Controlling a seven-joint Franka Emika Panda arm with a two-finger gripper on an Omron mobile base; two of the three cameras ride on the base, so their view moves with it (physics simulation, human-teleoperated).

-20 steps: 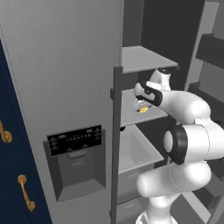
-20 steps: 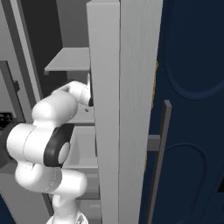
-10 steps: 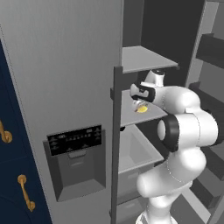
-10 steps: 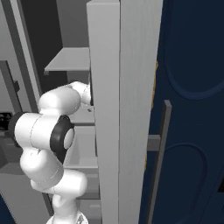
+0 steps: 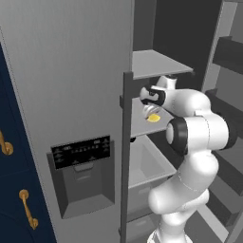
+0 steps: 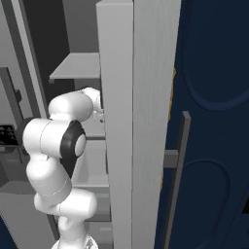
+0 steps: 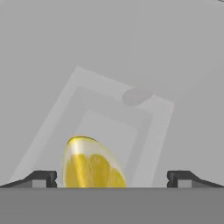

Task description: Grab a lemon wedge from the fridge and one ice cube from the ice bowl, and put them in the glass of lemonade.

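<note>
One white Franka arm with dark joints rises beside the tall grey metallic fridge (image 5: 71,71), folds at the elbow and reaches back and left into the open compartment, its wrist just above the middle grey shelf (image 5: 140,121). The two-finger gripper (image 5: 148,95) sits at the shelf's front, close to the edge of the fridge's closed left door, pointing down toward the shelf. In the hand view the two dark finger tips (image 7: 41,178) stand wide apart at the bottom, spread, nothing clamped; the left tip is just beside the wedge, the right tip well apart from it. One tiny bright yellow lemon wedge (image 7: 92,162) lies between them, nearer the left tip, rind edge up, pale pith rim and segmented flesh facing the camera, casting a faint shadow. From the left base view the wedge (image 5: 153,117) rests on the middle shelf, directly under the gripper; cannot tell if anything touches it. Counted in the fridge: two flat shelves in the open compartment, upper grey shelf (image 5: 159,61) above the gripper, two pale drawer bins (image 5: 144,163) below the middle shelf, one black dispenser panel (image 5: 81,152) on the closed door, one long vertical handle (image 5: 126,156). From the right base view the arm's shoulder and elbow bend left of the fridge door edge (image 6: 119,121), the hand hidden behind it. Two brass handles (image 5: 27,213) show on the navy cabinet (image 5: 12,199) left of the fridge.
</note>
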